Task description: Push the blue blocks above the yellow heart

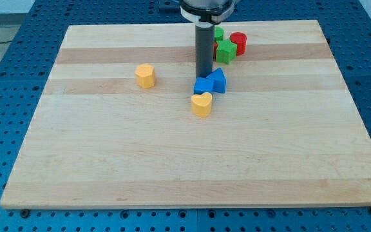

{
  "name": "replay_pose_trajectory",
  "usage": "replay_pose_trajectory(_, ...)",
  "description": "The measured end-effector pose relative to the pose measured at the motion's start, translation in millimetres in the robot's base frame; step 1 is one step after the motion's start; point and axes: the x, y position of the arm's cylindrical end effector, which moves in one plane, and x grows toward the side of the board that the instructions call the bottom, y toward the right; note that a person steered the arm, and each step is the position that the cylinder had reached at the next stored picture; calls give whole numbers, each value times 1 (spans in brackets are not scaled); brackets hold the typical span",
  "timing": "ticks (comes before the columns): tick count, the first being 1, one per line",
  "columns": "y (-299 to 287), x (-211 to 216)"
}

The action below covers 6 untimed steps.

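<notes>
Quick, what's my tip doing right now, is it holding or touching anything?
My tip: holds nothing, it is a bare rod; its end sits at the top edge of the blue blocks, just above the yellow heart. Contact cannot be told.

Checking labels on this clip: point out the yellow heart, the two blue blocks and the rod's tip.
yellow heart (201, 104), camera view, top face.
blue blocks (211, 82), camera view, where the two meet, just above the heart.
my tip (203, 76), camera view, rod's lower end, at the blue blocks' upper edge.
</notes>
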Motion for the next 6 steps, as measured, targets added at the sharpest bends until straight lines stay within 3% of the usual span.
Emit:
replay_pose_trajectory(2, 77, -28)
replay_pose_trajectory(4, 36, 29)
replay_pose_trajectory(6, 20, 7)
